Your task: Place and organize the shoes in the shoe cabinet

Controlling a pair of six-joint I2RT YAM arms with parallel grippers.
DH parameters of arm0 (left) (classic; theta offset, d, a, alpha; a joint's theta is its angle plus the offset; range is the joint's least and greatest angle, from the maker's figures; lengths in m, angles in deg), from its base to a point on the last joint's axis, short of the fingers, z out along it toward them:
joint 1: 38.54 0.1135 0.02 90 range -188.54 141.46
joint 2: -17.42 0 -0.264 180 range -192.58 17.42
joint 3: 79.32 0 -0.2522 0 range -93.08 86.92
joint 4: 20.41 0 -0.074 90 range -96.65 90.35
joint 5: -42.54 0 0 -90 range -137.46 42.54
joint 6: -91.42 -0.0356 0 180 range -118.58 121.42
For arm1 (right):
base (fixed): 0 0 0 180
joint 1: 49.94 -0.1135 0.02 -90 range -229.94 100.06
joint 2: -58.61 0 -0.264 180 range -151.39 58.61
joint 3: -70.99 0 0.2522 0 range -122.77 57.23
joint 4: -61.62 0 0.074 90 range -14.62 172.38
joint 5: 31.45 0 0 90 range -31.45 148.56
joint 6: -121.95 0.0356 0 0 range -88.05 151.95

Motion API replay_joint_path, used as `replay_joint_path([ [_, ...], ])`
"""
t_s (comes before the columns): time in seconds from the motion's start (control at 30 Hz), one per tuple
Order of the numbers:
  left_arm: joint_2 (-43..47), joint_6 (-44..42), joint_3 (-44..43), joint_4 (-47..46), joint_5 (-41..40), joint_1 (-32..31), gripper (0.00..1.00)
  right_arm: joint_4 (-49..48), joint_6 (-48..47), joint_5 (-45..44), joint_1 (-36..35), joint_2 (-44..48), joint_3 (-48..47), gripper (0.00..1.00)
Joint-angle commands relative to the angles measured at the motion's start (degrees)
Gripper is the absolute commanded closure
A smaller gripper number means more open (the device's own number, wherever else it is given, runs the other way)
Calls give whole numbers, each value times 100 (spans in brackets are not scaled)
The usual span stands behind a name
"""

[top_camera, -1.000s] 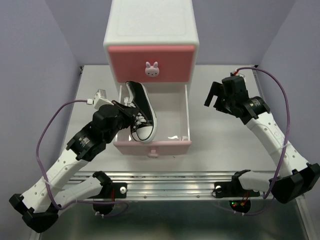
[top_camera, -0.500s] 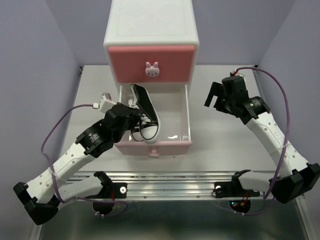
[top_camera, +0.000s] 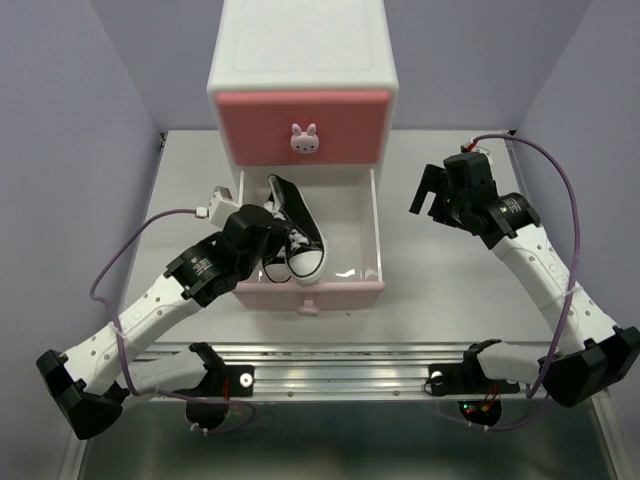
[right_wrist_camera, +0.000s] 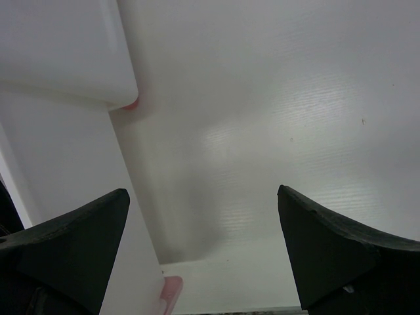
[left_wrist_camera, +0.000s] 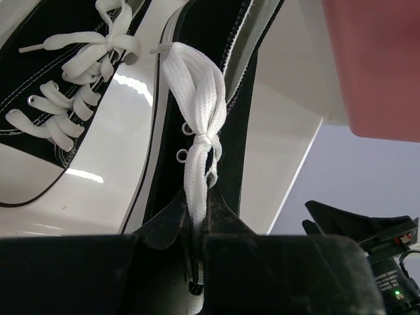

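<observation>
The white shoe cabinet [top_camera: 300, 60] stands at the back, with its pale pink lower drawer [top_camera: 345, 285] pulled out. My left gripper [top_camera: 268, 238] reaches over the drawer's left half, shut on the white laces of a black shoe [top_camera: 297, 222]. In the left wrist view this held shoe [left_wrist_camera: 216, 79] hangs from my left gripper [left_wrist_camera: 197, 210] above the drawer floor. A second black shoe [left_wrist_camera: 59, 79] lies beside it in the drawer. My right gripper [top_camera: 430, 195] hovers open and holds nothing, right of the cabinet; in its wrist view the right gripper [right_wrist_camera: 203, 243] is over bare table.
The darker pink upper drawer [top_camera: 300, 125] with its bunny knob [top_camera: 304, 138] is closed. The drawer's right half [top_camera: 350, 235] holds nothing. In the right wrist view, the open drawer's side wall [right_wrist_camera: 59, 52] and the end of its pink front [right_wrist_camera: 131, 104] are close on the left.
My left arm has moved right and further over the drawer, carrying the black shoe with it. The right arm has not moved.
</observation>
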Motion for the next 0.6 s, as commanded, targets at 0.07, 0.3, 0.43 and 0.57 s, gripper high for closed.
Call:
replay_joint_path([
  [0.07, -120, 149, -428, -329, -85, -65, 100, -41, -52, -122, 42, 236, -239, 0],
  [0.3, -410, -343, -463, -951, -129, -4, 100, -15, 71, -131, 42, 307, -230, 0],
  [0.43, -525, -878, -463, -1488, 126, 146, 100, 3, 115, -149, 42, 316, -213, 0],
  [0.57, -709, -1073, -551, -1453, 302, 295, 100, 3, 141, -175, 42, 316, -248, 0],
])
